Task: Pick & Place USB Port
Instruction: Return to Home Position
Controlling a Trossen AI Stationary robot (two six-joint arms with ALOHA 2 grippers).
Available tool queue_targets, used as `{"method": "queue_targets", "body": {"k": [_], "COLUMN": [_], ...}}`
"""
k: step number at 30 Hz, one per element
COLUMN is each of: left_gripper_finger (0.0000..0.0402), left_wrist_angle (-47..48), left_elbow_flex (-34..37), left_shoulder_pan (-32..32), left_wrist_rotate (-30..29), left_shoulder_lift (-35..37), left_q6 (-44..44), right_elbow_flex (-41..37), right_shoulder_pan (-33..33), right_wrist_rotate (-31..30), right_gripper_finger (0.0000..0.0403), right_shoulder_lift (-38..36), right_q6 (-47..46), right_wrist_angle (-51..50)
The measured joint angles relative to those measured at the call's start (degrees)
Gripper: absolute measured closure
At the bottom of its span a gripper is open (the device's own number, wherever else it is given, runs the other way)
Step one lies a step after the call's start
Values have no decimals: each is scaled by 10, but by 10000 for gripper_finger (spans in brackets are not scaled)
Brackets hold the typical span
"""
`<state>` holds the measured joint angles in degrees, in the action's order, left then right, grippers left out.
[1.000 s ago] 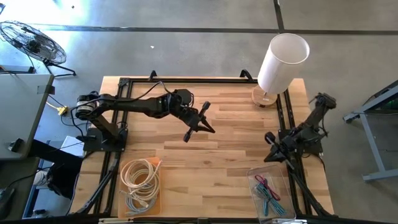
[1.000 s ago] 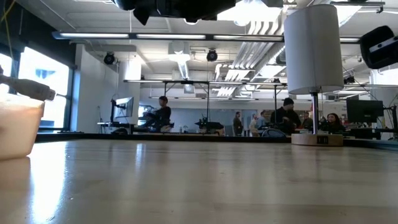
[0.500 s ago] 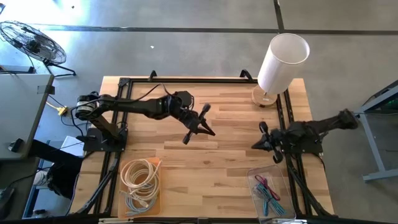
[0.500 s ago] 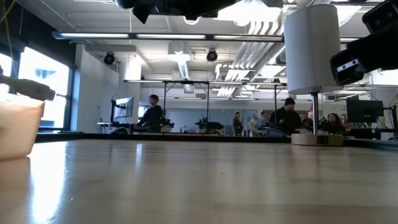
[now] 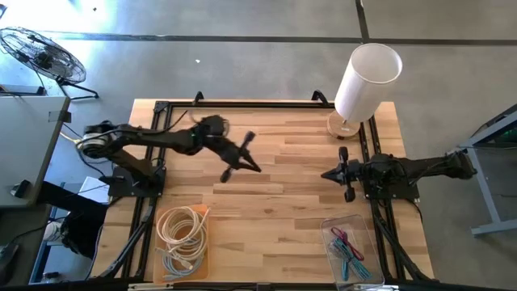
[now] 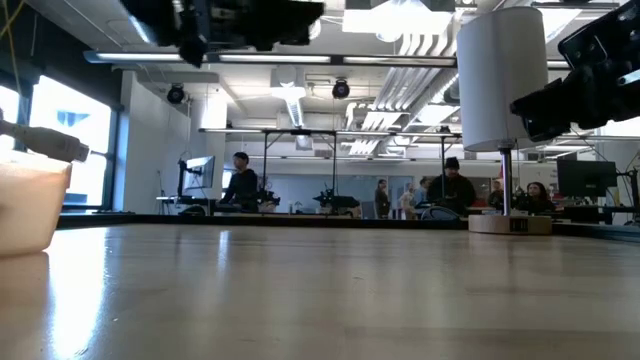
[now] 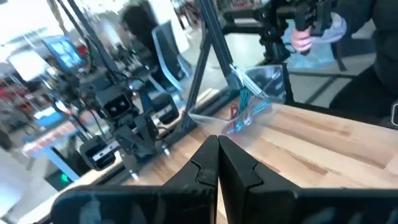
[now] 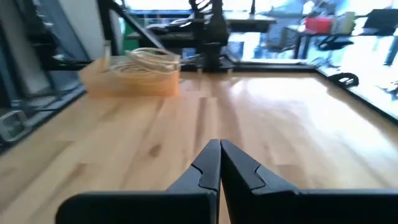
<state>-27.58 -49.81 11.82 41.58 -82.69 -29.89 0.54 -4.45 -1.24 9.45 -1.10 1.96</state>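
Left gripper (image 5: 255, 166): clenched on nothing, hanging over the wooden table (image 5: 291, 210), left of centre. Right gripper (image 5: 327, 174): likewise clenched and empty, above the right side, near the white lamp (image 5: 365, 73). Light brown cables (image 5: 182, 230) coiled in the orange bin (image 5: 203, 246), lower left in the high view. Pink and teal cables (image 5: 346, 242) in the transparent bin (image 5: 368, 234), lower right.

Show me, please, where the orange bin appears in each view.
High view: orange bin at the picture's bottom left, on the table's left side, holding coiled cables.
Low view: at the left edge.
Left wrist view: not in it.
Right wrist view: far across the table, cables inside.
Shared landmark: the wooden table.
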Motion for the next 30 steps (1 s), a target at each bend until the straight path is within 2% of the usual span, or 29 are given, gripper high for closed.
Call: {"method": "queue_targets", "body": {"k": [4, 8, 13, 16, 22, 30], "left_gripper_finger": [401, 401, 401, 401, 401, 401], "left_wrist_angle": [-57, -64, -74, -76, -97, -87], "left_elbow_flex": [91, 158, 230, 282, 382, 485], "left_shoulder_pan": [12, 11, 8, 0, -18, -17], "left_wrist_rotate": [-7, -36, -11, -1, -44, -62], "left_shoulder_lift": [65, 119, 183, 232, 339, 447], "left_q6": [16, 17, 17, 17, 29, 18], "right_elbow_flex": [0, 0, 0, 0, 0, 0], "right_shoulder_pan": [0, 0, 0, 0, 0, 0], "right_wrist_rotate": [-36, -69, -106, -108, -96, -96], "right_gripper_finger": [402, 402, 402, 402, 402, 402], "right_shoulder_lift": [3, 4, 3, 3, 3, 3], "right_q6": [33, 56, 62, 65, 62, 61], "right_wrist_angle": [3, 7, 12, 12, 13, 15]}}
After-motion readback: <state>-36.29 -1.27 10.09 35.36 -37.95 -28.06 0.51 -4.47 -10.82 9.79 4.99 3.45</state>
